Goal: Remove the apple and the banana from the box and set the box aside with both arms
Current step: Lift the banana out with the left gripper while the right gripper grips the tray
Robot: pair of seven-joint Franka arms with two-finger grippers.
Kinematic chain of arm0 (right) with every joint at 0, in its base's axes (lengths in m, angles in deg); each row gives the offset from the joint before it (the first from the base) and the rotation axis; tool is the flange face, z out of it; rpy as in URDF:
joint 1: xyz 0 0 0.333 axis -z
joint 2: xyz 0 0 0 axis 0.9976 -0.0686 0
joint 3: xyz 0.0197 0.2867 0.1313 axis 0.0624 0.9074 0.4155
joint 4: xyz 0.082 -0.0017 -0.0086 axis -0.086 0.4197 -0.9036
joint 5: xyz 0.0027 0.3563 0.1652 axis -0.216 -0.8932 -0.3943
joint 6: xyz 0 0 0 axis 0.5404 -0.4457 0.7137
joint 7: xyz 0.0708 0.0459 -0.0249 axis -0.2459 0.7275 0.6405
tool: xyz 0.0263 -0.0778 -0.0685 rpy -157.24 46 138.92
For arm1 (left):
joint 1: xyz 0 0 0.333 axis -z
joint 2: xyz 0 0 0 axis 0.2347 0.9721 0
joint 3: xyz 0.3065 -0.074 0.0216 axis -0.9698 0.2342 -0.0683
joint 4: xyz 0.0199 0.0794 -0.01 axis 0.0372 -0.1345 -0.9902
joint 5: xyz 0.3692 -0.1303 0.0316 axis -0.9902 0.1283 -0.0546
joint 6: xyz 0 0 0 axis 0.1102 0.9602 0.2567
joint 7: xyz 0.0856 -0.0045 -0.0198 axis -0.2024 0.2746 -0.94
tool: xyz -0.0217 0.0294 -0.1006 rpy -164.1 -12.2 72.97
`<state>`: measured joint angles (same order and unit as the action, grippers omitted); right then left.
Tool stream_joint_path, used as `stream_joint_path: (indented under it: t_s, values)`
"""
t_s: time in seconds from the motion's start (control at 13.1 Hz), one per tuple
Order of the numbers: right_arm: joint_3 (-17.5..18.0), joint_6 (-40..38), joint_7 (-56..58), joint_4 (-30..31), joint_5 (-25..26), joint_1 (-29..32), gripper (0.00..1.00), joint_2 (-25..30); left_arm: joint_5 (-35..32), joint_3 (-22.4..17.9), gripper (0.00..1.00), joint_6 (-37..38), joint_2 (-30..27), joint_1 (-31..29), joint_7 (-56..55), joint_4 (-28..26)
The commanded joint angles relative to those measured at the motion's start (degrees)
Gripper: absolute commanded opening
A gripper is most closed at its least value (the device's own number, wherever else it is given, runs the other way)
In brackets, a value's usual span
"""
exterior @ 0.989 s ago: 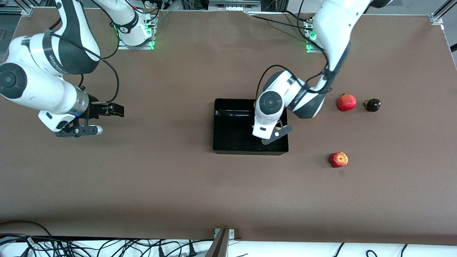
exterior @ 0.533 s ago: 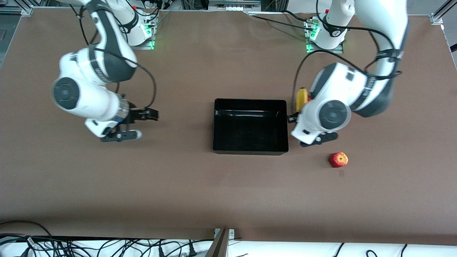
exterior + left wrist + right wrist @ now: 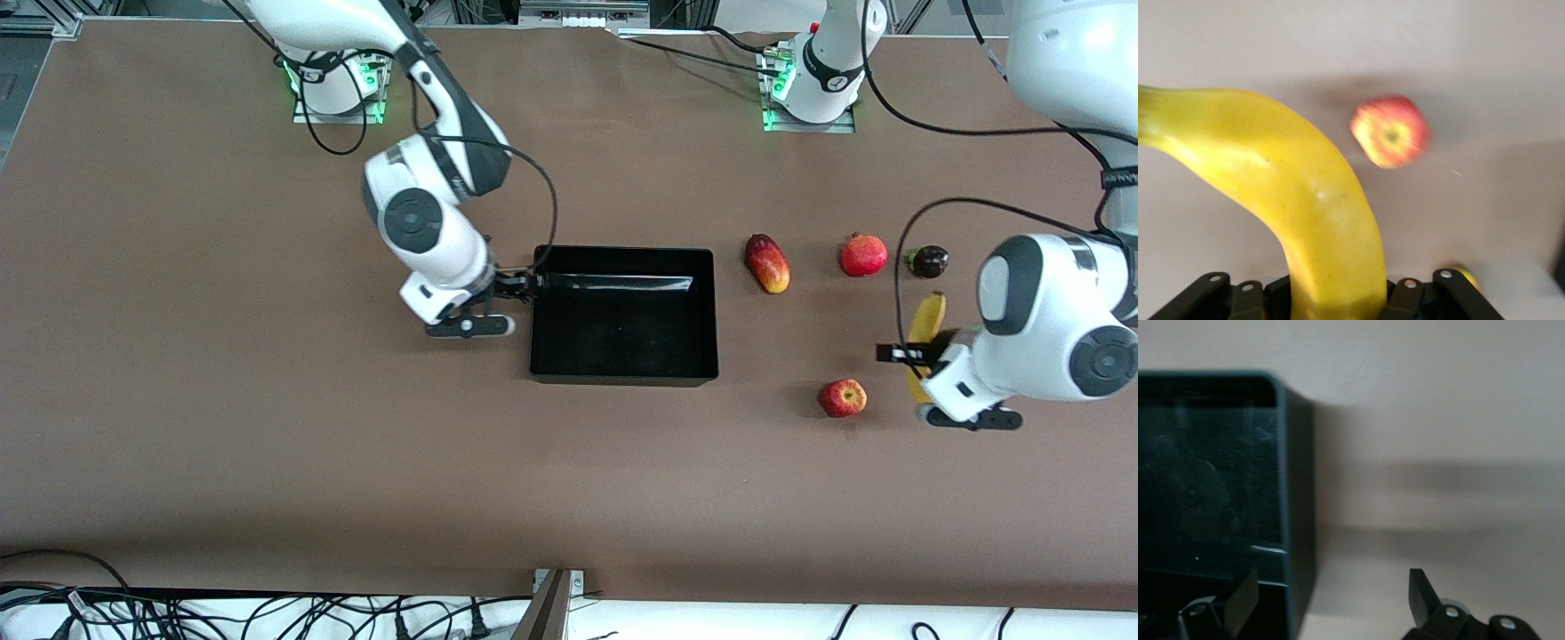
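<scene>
The black box [image 3: 622,379] sits mid-table and holds nothing. My right gripper [image 3: 522,285] is open at the box's wall toward the right arm's end. In the right wrist view my right gripper [image 3: 1331,597] straddles that wall [image 3: 1298,487], one finger over the inside and one outside. My left gripper [image 3: 920,356] is shut on the yellow banana [image 3: 930,316] over the table toward the left arm's end. The red apple [image 3: 842,397] lies beside it. The left wrist view shows the banana [image 3: 1305,200] between the jaws and the apple [image 3: 1391,131] on the table.
A red-and-yellow mango [image 3: 767,263], a red pomegranate [image 3: 863,254] and a small dark fruit [image 3: 927,261] lie in a row between the box and the left arm's end. Cables run along the table's near edge.
My left arm has swung away from the box toward its own end of the table with the banana. My right arm has moved in from its end to the box's wall.
</scene>
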<state>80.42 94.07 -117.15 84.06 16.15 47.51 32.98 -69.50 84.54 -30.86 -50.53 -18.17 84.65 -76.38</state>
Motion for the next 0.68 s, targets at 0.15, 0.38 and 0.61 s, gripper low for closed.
stream_joint_path:
  t_s: [0.15,0.38,0.61]
  values:
    - [-1.04,5.64,-5.41,-2.46,1.50,-5.38,0.75,-6.38,-2.16,0.38,0.00,-17.77,7.67,-3.93,7.29,-3.15]
    - [-1.04,5.29,-5.15,-2.11,2.39,-5.21,0.00,-6.65,-4.43,0.38,0.00,-27.89,9.61,-4.89,8.71,-8.35]
    - [-1.13,2.32,-4.10,-2.11,2.38,-3.55,0.00,-6.12,-7.78,0.38,0.00,-30.89,11.28,-5.95,8.88,-9.23]
